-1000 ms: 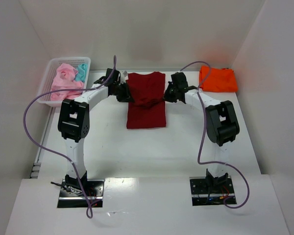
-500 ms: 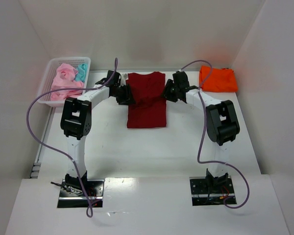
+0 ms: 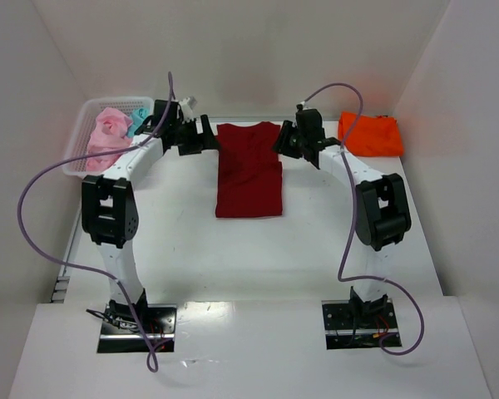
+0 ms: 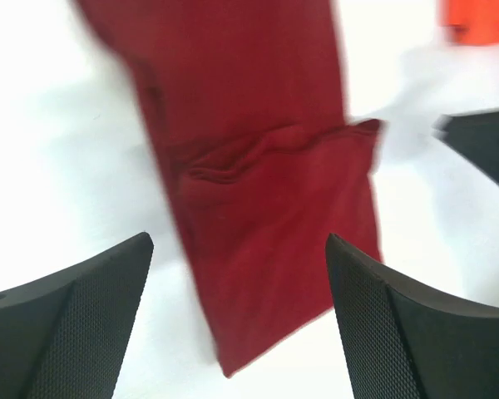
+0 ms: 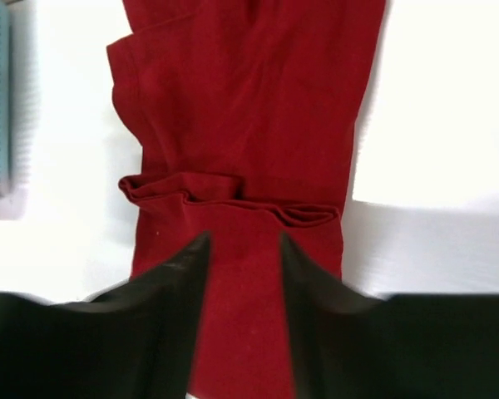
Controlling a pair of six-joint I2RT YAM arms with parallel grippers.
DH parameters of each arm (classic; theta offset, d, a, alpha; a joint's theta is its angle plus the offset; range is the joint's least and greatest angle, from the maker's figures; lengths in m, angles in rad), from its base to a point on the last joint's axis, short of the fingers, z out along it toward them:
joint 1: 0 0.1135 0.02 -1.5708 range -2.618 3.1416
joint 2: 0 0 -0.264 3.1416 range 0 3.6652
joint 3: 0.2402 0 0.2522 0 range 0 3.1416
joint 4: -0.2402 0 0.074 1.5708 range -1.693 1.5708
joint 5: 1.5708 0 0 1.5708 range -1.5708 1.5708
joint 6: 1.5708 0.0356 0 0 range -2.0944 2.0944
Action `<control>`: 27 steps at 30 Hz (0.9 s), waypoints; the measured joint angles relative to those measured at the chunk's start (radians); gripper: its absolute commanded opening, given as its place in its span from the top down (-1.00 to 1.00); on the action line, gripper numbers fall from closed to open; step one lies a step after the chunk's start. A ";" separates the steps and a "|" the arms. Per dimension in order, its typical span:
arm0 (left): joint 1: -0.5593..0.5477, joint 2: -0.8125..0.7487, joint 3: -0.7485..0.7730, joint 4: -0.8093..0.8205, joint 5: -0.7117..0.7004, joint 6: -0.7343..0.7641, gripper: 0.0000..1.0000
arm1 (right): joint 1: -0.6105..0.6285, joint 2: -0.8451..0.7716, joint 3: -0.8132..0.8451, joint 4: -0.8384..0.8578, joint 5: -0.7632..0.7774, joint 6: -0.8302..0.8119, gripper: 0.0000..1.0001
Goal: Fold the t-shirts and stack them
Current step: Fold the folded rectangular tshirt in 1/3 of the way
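The red shirt (image 3: 249, 170) lies flat on the white desk (image 3: 258, 249), folded into a long strip running away from the arms. A rumpled crosswise fold sits about halfway along it, and the near half juts out slightly wider on the right. The left fingers (image 4: 75, 324) hover just off the shirt's far left corner, spread wide with nothing between them. From the left wrist only cloth and bare desk show in the gap. The right fingers (image 5: 162, 332) hang just off the shirt's far right edge, parted by a narrower gap. They grip nothing, and the cloth seen between them lies flat underneath. An orange shirt (image 3: 370, 135) sits folded to the right of the red shirt, well apart from it, at the far right of the desk. To the left of the red shirt stands a white mesh basket (image 3: 87, 162) holding bunched pink shirts (image 3: 108, 133) and a bit of teal shirt (image 3: 137, 125).
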 measured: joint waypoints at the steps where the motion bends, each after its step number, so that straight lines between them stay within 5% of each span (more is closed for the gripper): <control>1: 0.001 -0.026 -0.010 0.018 0.014 0.008 -0.84 | 0.000 -0.004 -0.002 0.005 0.000 -0.010 0.31; 5: -0.006 -0.108 -0.099 0.104 0.098 0.015 -0.80 | 0.000 -0.013 -0.048 0.035 -0.003 -0.036 0.67; 11: -0.041 -0.107 -0.190 0.130 0.179 0.041 -0.71 | 0.000 0.011 -0.092 0.040 -0.007 -0.051 0.69; 27: -0.084 0.077 -0.092 0.121 0.158 0.056 -0.71 | 0.000 0.186 -0.033 0.060 0.026 -0.064 0.64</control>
